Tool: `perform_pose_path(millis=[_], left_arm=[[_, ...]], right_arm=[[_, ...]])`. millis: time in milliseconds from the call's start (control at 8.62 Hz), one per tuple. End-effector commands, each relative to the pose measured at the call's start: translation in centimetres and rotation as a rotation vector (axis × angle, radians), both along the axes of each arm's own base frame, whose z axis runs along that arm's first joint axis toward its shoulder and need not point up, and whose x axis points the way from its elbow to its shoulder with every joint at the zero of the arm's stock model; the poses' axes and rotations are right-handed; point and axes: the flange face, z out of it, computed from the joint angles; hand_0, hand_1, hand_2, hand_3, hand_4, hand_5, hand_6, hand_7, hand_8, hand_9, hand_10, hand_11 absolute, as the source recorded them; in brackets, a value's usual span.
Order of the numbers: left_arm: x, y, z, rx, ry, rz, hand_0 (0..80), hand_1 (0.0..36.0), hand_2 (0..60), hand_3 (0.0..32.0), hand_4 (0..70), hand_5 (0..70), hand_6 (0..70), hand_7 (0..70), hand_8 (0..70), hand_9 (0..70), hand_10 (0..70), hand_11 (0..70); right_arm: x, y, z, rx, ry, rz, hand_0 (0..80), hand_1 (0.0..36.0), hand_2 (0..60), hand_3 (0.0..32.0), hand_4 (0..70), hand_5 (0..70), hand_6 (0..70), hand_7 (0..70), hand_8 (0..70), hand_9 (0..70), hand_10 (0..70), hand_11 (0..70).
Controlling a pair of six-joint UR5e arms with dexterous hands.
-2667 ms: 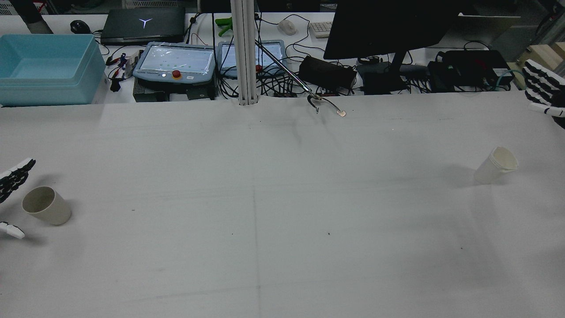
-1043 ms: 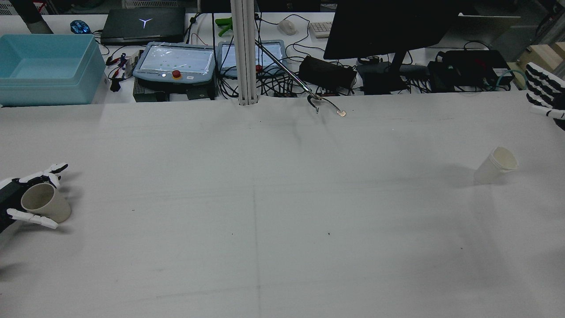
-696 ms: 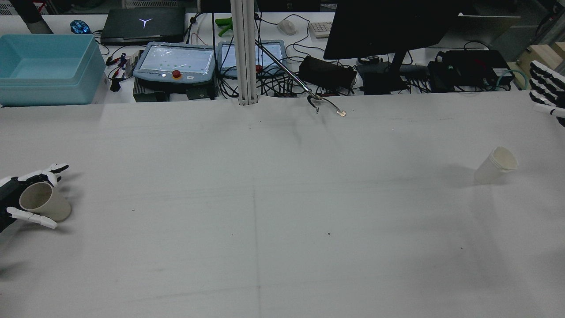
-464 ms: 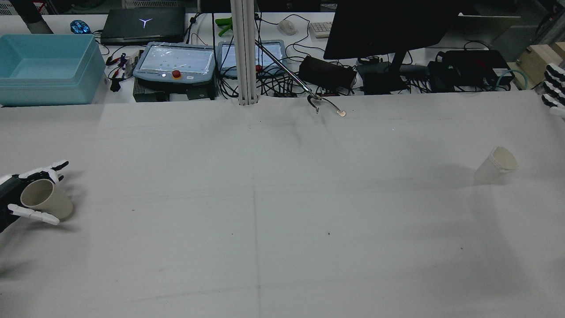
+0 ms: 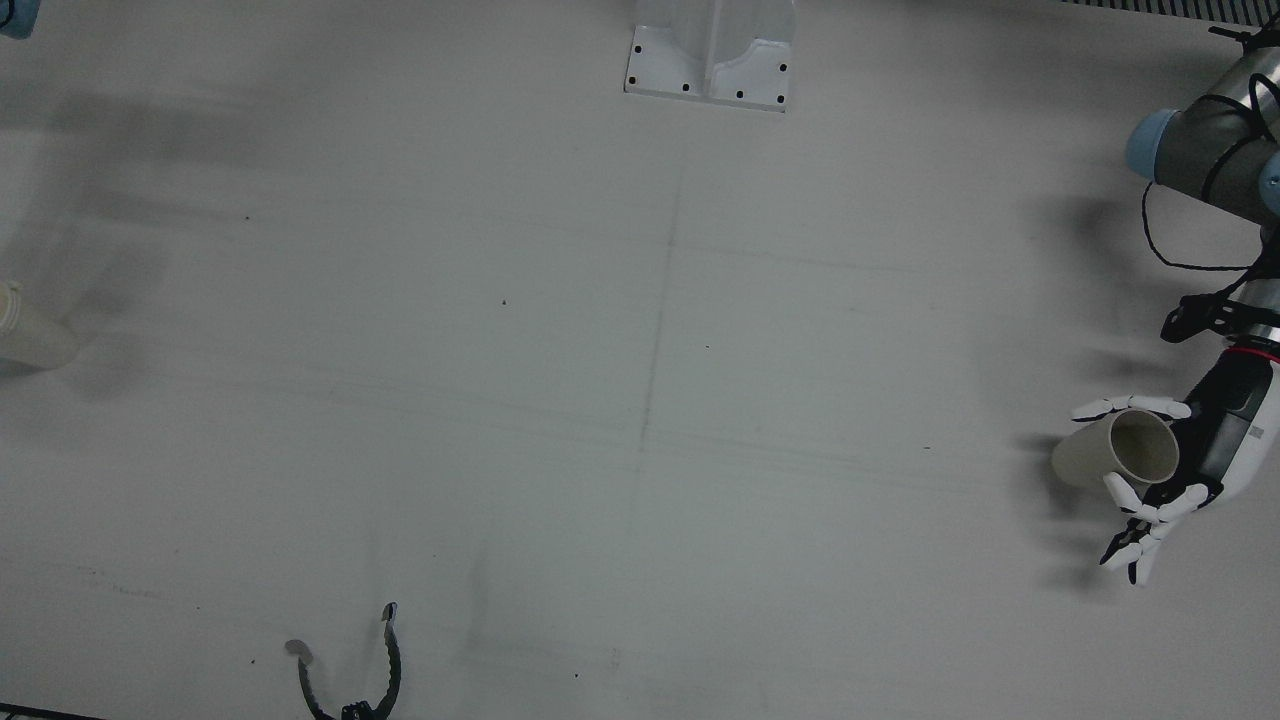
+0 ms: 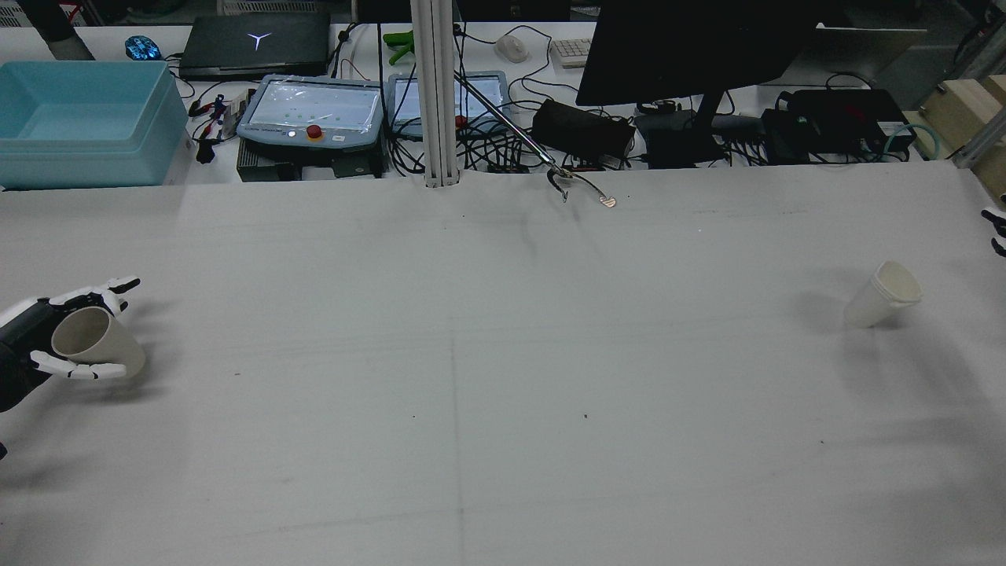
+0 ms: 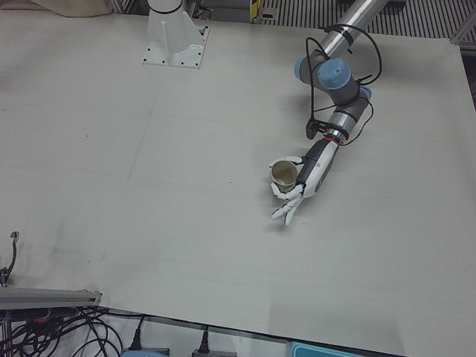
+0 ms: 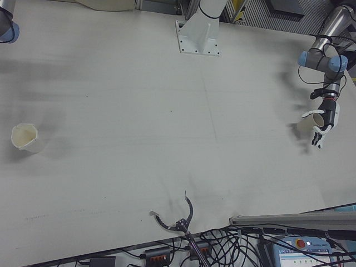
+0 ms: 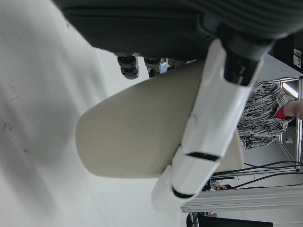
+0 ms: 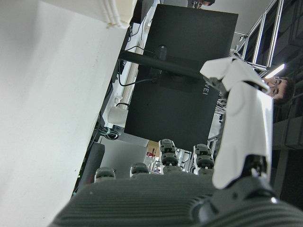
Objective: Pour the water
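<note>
The left hand (image 5: 1160, 470) has its fingers (image 5: 1130, 407) wrapped around a tan cup (image 5: 1115, 453), holding it upright with its open mouth facing up, just above the white table (image 5: 640, 400) near its edge. The right hand (image 6: 995, 231) only peeks in at the far side of the rear view, and its own camera shows its fingers spread apart with nothing in them. A white cup (image 6: 882, 294) stands on the table near that side, well apart from the tan cup and touched by no hand.
</note>
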Motion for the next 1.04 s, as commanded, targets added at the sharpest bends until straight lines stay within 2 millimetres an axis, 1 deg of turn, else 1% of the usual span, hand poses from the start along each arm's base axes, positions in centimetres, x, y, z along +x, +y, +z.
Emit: perform_pose_path(millis=[0,116,232,348,464,696,812,928], left_arm=[[0.2,0.0,-2.4,0.002,0.002,0.006,80.0,36.0,60.0,0.0,32.2,70.0,11.7,11.5,1.8,0.9,4.1,10.4],[0.4,0.0,-2.9,0.005,0.005,0.009,80.0,36.0,60.0,0.0,32.2,70.0,11.6,11.3,1.8,0.8,4.2,10.6],[0.7,0.3,-3.2,-0.008,0.015,0.017,80.0,36.0,60.0,0.0,31.7,70.0,11.5,11.2,1.8,0.8,4.2,10.6],[0.7,0.4,-3.2,-0.01,0.018,0.018,80.0,36.0,60.0,0.0,31.4,70.0,11.4,11.0,1.7,0.8,4.0,10.3],[0.7,0.3,-3.2,-0.009,0.019,0.016,80.0,36.0,60.0,0.0,30.4,70.0,11.0,10.5,1.7,0.7,4.2,10.6],[0.7,0.3,-3.1,-0.009,0.019,0.018,80.0,36.0,60.0,0.0,29.3,70.0,10.7,10.1,1.7,0.6,4.1,10.4],[0.7,0.4,-3.1,-0.008,0.02,0.018,80.0,36.0,60.0,0.0,28.9,70.0,10.6,10.0,1.7,0.6,4.1,10.5],[0.7,0.3,-3.1,-0.006,0.022,0.016,80.0,36.0,60.0,0.0,28.8,70.0,10.7,10.1,1.7,0.6,4.3,10.7]], right_arm=[[-1.2,1.0,5.3,-0.035,0.029,-0.033,54.6,29.5,34.6,0.0,1.5,7.7,13.1,6.3,1.6,0.0,0.0,0.0],[-2.4,0.7,5.9,-0.03,0.035,-0.061,53.6,28.6,33.4,0.0,0.0,7.6,12.9,4.5,1.5,0.0,0.0,0.0],[-2.6,0.7,6.0,-0.021,0.069,-0.065,53.5,28.6,32.0,0.0,0.0,7.5,11.6,1.5,1.3,0.0,0.0,0.0],[-3.6,0.3,5.7,-0.009,0.095,-0.085,53.4,27.0,24.8,0.0,0.0,7.0,9.9,0.0,0.9,0.0,0.0,0.0],[-4.7,-0.2,5.4,0.002,0.094,-0.107,53.0,25.9,21.2,0.0,0.0,6.7,9.6,0.0,0.9,0.0,0.0,0.0],[-6.6,-0.5,5.0,0.017,0.111,-0.146,53.7,27.0,21.7,0.0,0.0,6.9,8.4,0.0,0.6,0.0,0.0,0.0],[-7.4,-1.1,4.1,0.042,0.132,-0.157,55.5,29.5,23.8,0.0,0.0,7.2,5.5,0.0,0.1,0.0,0.0,0.0],[-8.1,-1.6,3.6,0.056,0.138,-0.167,56.3,30.5,24.7,0.0,0.0,7.4,5.6,0.0,0.1,0.0,0.0,0.0]])
